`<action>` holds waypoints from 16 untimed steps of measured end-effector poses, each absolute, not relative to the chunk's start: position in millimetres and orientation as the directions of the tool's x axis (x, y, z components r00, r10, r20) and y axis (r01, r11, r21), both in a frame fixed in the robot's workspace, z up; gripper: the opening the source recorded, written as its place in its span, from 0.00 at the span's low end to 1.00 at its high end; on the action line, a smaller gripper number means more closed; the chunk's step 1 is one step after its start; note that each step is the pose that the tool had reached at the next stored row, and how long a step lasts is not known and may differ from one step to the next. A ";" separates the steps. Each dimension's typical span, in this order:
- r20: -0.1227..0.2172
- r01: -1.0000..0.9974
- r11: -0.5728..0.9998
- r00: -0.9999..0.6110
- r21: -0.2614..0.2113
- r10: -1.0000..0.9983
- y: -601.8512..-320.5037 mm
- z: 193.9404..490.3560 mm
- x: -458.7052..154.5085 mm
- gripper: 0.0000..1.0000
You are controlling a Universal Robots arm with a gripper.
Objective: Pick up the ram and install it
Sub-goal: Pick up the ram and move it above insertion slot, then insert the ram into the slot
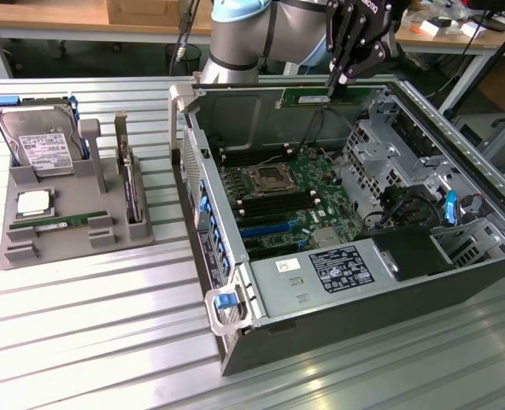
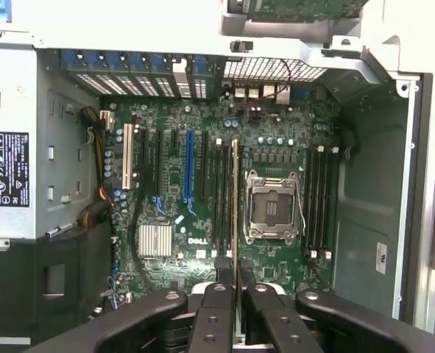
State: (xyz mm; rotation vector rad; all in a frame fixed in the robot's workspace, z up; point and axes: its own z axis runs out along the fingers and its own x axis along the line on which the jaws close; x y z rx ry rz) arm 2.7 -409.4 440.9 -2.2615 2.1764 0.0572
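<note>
The ram (image 1: 308,98) is a thin green stick with a white label. It hangs level over the far side of the open computer case (image 1: 235,337), above the motherboard (image 1: 282,192). My gripper (image 1: 342,79) is shut on it near its middle. In the wrist view I see the ram (image 2: 235,213) edge-on as a thin line between my fingers (image 2: 217,298). It runs parallel to the black memory slots (image 2: 221,191) beside the CPU socket (image 2: 274,206), well above the motherboard (image 2: 165,184).
A grey holder tray (image 1: 73,243) at the exterior view's left carries a hard drive (image 1: 38,141), a processor chip (image 1: 34,203), another green memory stick (image 1: 51,224) and an upright card (image 1: 131,184). The power supply (image 1: 320,273) and drive cage (image 1: 380,149) crowd the case.
</note>
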 end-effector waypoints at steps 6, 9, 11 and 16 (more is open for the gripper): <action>-0.028 -0.999 -0.039 0.038 0.024 -0.999 -409.4 440.9 16.1 0.13; -0.028 -0.999 -0.039 0.038 0.024 -0.999 -409.4 440.9 20.3 0.13; -0.028 -0.999 -0.039 0.038 0.024 -0.999 -409.4 440.9 20.6 0.13; -0.027 -0.999 -0.039 0.038 0.024 -0.999 -409.4 440.2 20.5 0.13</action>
